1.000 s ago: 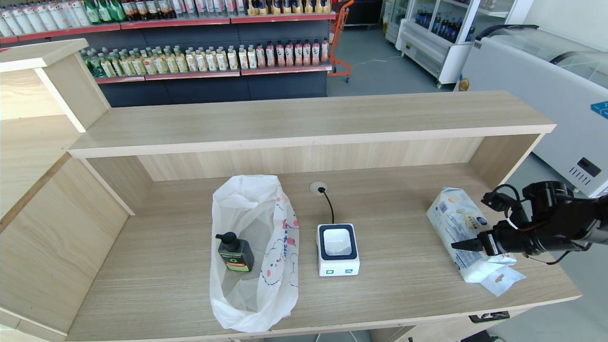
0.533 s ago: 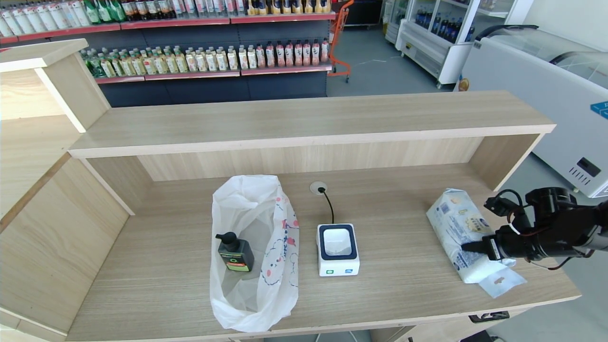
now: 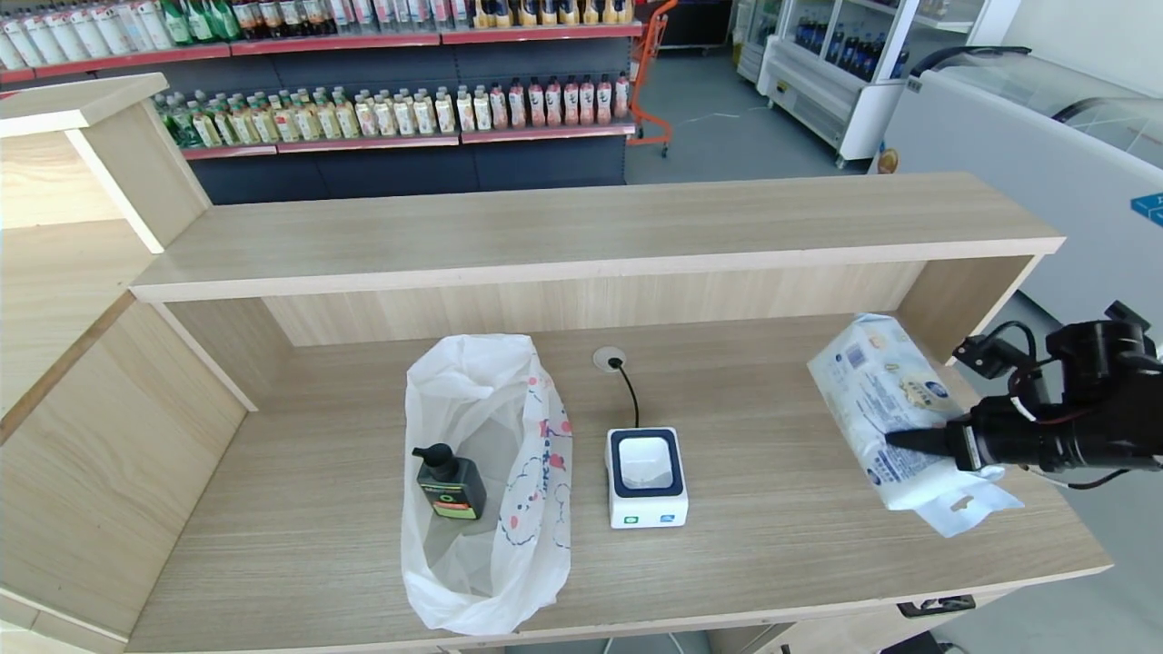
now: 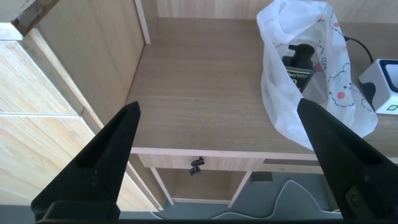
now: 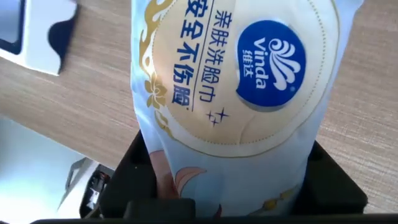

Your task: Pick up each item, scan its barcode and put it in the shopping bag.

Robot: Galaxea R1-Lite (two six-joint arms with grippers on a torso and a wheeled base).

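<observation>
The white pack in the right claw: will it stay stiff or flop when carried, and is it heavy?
Probably soft: the pack bulges between the sides of the right claw. Likely light, as a grip near one end holds it without sagging. Its glossy film may slip.

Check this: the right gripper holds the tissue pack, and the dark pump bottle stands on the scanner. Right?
No: the head view shows the dark pump bottle inside the shopping bag, beside the scanner. The right gripper holds the tissue pack.
</observation>
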